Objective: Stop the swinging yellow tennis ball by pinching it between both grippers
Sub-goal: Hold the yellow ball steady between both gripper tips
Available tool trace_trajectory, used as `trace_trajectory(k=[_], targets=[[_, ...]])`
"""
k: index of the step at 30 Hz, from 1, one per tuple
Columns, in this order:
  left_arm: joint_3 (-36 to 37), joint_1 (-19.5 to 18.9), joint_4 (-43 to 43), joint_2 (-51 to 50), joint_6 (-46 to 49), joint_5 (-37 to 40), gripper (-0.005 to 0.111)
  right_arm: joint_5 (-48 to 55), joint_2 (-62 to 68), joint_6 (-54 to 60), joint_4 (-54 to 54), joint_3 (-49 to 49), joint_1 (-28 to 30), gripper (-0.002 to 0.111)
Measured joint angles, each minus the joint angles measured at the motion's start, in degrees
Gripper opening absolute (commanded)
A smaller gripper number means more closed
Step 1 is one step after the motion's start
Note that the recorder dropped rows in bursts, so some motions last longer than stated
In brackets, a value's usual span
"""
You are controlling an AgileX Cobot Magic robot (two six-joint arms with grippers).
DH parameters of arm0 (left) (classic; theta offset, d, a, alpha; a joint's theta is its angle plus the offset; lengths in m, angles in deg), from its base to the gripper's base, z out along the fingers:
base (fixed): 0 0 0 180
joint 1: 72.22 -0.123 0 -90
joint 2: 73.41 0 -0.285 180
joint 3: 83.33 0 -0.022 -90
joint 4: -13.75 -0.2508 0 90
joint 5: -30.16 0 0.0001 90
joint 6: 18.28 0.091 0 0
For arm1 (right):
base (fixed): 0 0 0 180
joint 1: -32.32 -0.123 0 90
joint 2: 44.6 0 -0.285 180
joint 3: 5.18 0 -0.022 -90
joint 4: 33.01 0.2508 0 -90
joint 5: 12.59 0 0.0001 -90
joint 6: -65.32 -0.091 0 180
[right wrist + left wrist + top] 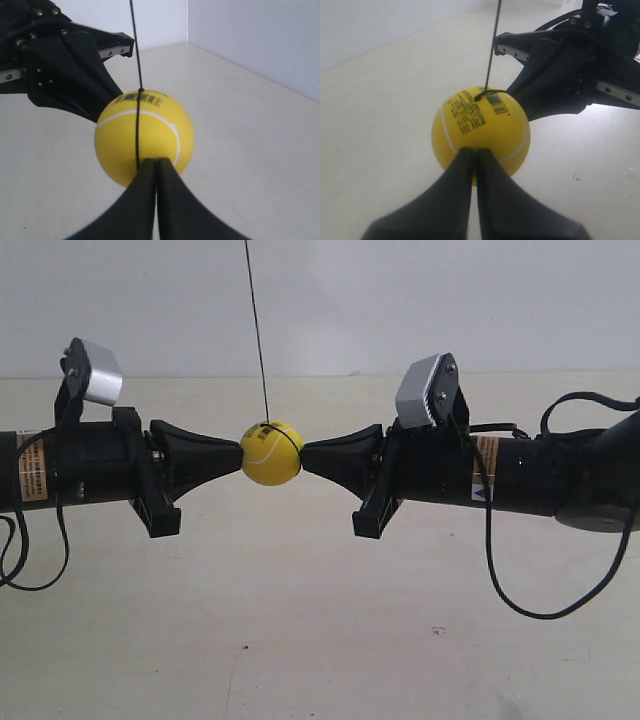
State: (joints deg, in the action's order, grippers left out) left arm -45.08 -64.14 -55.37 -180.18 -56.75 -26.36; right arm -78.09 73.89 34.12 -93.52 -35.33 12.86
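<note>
The yellow tennis ball (271, 452) hangs on a thin dark string (257, 330) above the table, caught between two black wedge-shaped grippers. The gripper of the arm at the exterior view's left (238, 452) touches one side of the ball with its tip. The gripper of the arm at the exterior view's right (304, 452) touches the opposite side. In the left wrist view my left gripper (475, 151) is shut, its tip against the ball (480, 132). In the right wrist view my right gripper (156, 161) is likewise shut against the ball (145, 135).
A pale table (320, 640) lies below both arms, with a white wall (400, 300) behind. A black cable (530, 610) loops down from the arm at the exterior view's right. Another cable (20, 580) hangs at the far left.
</note>
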Motion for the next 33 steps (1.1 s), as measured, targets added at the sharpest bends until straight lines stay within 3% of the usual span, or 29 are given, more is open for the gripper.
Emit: trace_trajectory(k=[33], targets=[[0.00, 0.00, 0.05, 0.00, 0.11, 0.42, 0.005, 0.00, 0.00, 0.78, 0.39, 0.23, -0.26, 0.000]])
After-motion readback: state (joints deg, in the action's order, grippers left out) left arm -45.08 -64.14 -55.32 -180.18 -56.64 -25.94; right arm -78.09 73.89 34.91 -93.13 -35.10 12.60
